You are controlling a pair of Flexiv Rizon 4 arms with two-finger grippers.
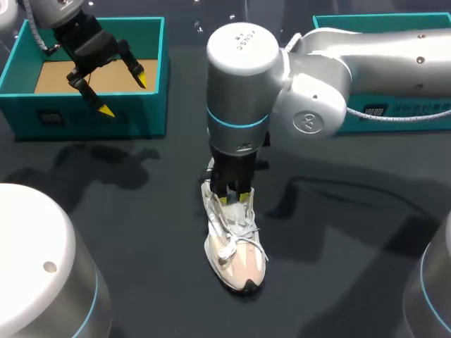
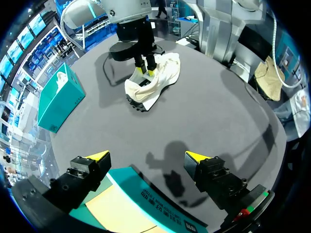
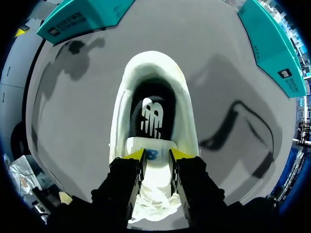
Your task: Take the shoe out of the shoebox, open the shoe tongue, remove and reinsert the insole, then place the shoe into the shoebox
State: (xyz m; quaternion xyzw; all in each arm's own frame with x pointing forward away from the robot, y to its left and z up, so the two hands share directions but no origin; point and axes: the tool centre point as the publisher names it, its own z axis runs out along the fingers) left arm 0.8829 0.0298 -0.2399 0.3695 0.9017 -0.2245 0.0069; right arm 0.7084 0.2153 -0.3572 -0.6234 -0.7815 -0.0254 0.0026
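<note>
A white and beige shoe (image 1: 236, 246) stands on the dark table near the middle, toe toward the front edge. My right gripper (image 1: 234, 198) comes straight down on it and is shut on the white tongue (image 3: 156, 162), one yellow tip on each side. Behind the tongue, the shoe's opening shows the black insole (image 3: 151, 114) lying inside. The open teal shoebox (image 1: 84, 116) stands at the back left with nothing but a tan floor inside. My left gripper (image 1: 124, 94) hangs open over the box's front wall, holding nothing. From the left wrist, the shoe (image 2: 160, 80) lies far ahead.
A second teal box (image 1: 402, 116) stands at the back right, partly hidden behind my right arm. It also shows in the left wrist view as a teal box (image 2: 60, 97) beside the shoe. Bare dark table surrounds the shoe.
</note>
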